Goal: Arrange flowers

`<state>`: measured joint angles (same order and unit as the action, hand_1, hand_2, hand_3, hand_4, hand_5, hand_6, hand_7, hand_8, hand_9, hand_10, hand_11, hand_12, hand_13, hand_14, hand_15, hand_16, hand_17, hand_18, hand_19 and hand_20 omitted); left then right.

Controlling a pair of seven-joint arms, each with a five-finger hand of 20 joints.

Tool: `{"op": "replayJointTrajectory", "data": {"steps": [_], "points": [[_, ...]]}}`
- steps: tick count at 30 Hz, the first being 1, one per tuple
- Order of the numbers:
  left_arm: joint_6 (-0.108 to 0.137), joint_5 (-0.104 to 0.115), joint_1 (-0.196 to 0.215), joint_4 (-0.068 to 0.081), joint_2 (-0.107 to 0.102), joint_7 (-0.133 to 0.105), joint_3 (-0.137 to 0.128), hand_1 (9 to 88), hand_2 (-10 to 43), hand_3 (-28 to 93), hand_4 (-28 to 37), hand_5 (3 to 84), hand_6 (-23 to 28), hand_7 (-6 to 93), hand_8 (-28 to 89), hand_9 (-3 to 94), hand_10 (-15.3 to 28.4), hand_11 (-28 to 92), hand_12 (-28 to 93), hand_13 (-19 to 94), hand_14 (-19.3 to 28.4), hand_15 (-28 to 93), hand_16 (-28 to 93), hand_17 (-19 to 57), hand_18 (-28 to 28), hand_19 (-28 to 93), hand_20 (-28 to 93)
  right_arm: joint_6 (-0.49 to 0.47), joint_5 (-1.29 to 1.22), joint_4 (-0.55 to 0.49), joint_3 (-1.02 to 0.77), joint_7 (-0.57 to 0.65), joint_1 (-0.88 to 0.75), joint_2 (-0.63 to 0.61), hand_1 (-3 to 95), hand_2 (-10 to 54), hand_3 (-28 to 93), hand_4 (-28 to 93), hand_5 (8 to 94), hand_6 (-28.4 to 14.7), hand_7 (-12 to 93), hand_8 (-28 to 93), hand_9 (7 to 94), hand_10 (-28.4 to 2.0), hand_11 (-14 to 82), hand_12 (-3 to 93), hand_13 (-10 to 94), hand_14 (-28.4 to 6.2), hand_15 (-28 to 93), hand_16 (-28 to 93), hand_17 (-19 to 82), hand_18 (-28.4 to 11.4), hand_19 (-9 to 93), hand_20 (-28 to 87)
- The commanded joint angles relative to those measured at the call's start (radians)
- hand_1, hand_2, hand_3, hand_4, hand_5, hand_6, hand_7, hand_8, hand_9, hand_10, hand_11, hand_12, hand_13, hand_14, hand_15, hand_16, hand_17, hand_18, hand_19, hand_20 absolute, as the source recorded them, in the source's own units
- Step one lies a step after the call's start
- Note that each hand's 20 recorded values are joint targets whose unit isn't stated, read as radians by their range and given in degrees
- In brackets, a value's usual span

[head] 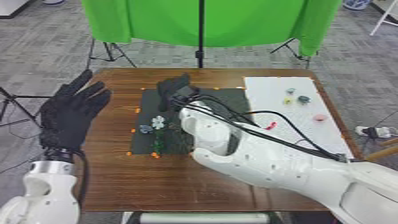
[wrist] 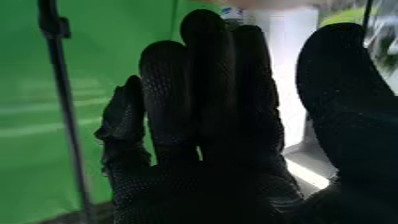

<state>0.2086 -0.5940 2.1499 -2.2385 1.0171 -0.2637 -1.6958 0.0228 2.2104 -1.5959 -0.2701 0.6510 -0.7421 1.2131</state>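
The flowers (head: 158, 122) are white and seemingly greyish-blue.

Worktop (head: 115, 185), centre of the head view: brown wood, smooth, faintly glossy. Drape (head: 258, 22), upper edge: matt green cloth. Right arm (head: 298, 172), lower right: glossy white shell. Right hand (head: 175, 90), upper centre: finely textured black fabric.

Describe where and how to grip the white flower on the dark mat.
Probably best pinched from above, across the green stem: it looks thin and runs from the white flower toward the robot, while a bluish flower sits close at the bloom's left.
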Motion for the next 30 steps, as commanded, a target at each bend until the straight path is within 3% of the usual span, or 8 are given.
{"op": "replayJointTrajectory", "data": {"steps": [1, 6, 9, 15, 23, 26, 30], "points": [[0.035, 0.02, 0.102, -0.012, 0.031, -0.037, -0.005, 20.9, 10.1, 79, -28.3, 37.7, 10.0, 11.2, -9, 33.9, 20.6, 25, 10, 24, 27.1, 50, -10, -10.0, 25.1, 56, 10, 0.045, -0.033, -0.207, -0.361, 0.037, -0.215, -0.308, 34.9, -9.5, 75, -28, 63.2, 2.7, 17, -14, 68.6, -13.4, 31.4, 14.7, 56, -12.2, 70, 10, 17, -24.4, 79, 49], [0.047, 0.034, 0.145, -0.016, 0.033, -0.08, 0.008, 20.7, 10.0, 79, -28.3, 37.6, 10.0, 11.2, -9, 33.8, 20.7, 25, 10, 24, 27.2, 50, -10, -10.0, 25.1, 56, 10, 0.095, -0.061, -0.305, -0.562, 0.081, -0.422, -0.483, 34.4, -9.5, 76, -28, 61.1, 2.4, 17, -14, 65.0, -14.3, 28.1, 14.1, 54, -12.7, 68, 9, 16, -24.4, 78, 48], [0.06, 0.051, 0.172, -0.02, 0.02, -0.122, 0.024, 20.6, 10.0, 79, -28.3, 37.5, 10.0, 11.2, -9, 33.8, 20.6, 25, 10, 24, 27.1, 50, -10, -10.0, 25.1, 56, 10, 0.11, -0.075, -0.313, -0.647, 0.123, -0.519, -0.539, 34.2, -9.5, 77, -28, 60.0, 2.4, 17, -14, 63.1, -14.6, 26.4, 13.9, 54, -13.0, 67, 9, 15, -24.4, 78, 48], [0.059, 0.055, 0.167, -0.018, 0.015, -0.131, 0.048, 20.1, 10.0, 79, -28.3, 37.5, 9.9, 11.1, -9, 33.7, 20.5, 25, 10, 24, 27.2, 50, -10, -10.0, 25.1, 56, 10, 0.123, -0.084, -0.265, -0.666, 0.222, -0.586, -0.619, 34.2, -9.5, 77, -28, 57.2, 2.2, 17, -14, 59.1, -16.3, 23.1, 13.4, 52, -13.6, 68, 9, 16, -24.5, 78, 48], [0.055, 0.045, 0.148, -0.01, 0.029, -0.101, 0.053, 20.1, 10.0, 79, -28.3, 37.4, 9.9, 11.2, -9, 33.7, 20.6, 25, 10, 24, 27.1, 50, -10, -10.1, 25.1, 56, 10, -0.001, -0.095, -0.198, -0.697, 0.299, -0.639, -0.636, 33.3, -9.5, 78, -28, 51.6, 1.6, 17, -14, 50.4, -18.5, 18.3, 12.8, 47, -14.9, 69, 7, 16, -24.6, 79, 47], [0.052, 0.041, 0.136, 0.002, 0.044, -0.071, 0.055, 20.2, 10.0, 79, -28.3, 37.4, 9.8, 11.3, -9, 33.7, 20.5, 25, 10, 24, 27.1, 50, -10, -10.0, 25.1, 56, 10, -0.021, -0.102, -0.177, -0.701, 0.303, -0.658, -0.628, 33.4, -9.5, 78, -28, 51.5, 2.0, 17, -14, 49.7, -18.9, 16.9, 12.6, 46, -15.2, 68, 6, 16, -24.5, 79, 47], [0.054, 0.041, 0.136, 0.008, 0.055, -0.064, 0.061, 20.2, 10.0, 79, -28.3, 37.4, 9.9, 11.3, -9, 33.7, 20.6, 25, 10, 24, 27.1, 50, -10, -10.0, 25.2, 56, 10, -0.025, -0.087, -0.146, -0.66, 0.316, -0.642, -0.614, 34.6, -9.5, 78, -28, 53.9, 3.6, 18, -15, 54.2, -18.5, 16.3, 12.5, 50, -14.7, 66, 5, 17, -24.7, 80, 46]]}}
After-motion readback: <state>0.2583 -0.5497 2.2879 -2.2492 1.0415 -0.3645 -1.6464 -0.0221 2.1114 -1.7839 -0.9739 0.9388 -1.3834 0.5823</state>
